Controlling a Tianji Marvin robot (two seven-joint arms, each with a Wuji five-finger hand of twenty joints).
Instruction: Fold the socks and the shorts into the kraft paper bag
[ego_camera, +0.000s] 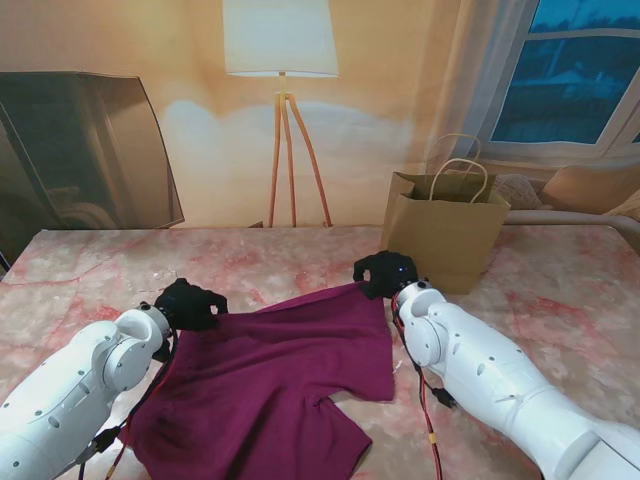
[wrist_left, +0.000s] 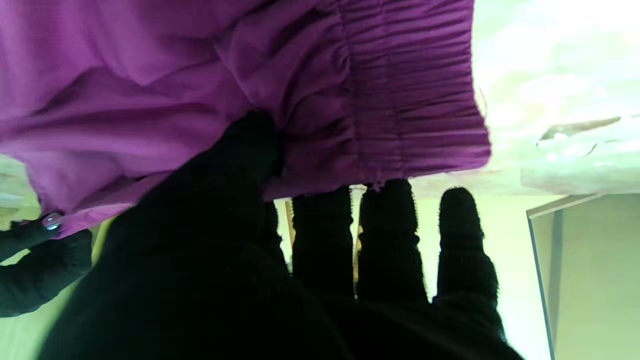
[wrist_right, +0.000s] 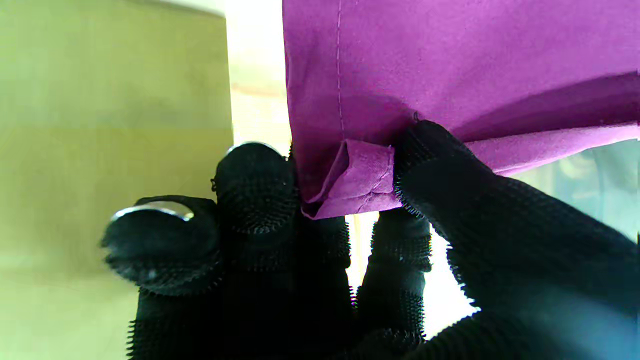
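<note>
The left hand, in a black knit glove, pinches the gathered waistband corner of the purple shorts; the left wrist view shows its thumb pressed into the fabric beside the ribbed elastic, with the other fingers straight under the edge. The right hand grips the opposite corner of the same edge, and the right wrist view shows a small folded bit of hem caught between thumb and the fingers facing it. Both hands are therefore closed on the shorts.

Between the two hands the held edge runs across the table, rising from the robot's left toward its right and away from the robot. The rest of the shorts spreads from that edge back toward the robot, lying on the pink marbled top between the two white arms, with the two legs pointing toward the right and a notch between them.

Just beyond the right hand stands the kraft paper bag, upright and open at the top, its rope handles raised. It is close to the right hand and on the far right side of the shorts; in the right wrist view its brown wall fills the space beside the fingers.

Behind the table a floor lamp on a wooden tripod stands against the wall, with a dark panel at far left and a window at far right. No socks can be made out.
</note>
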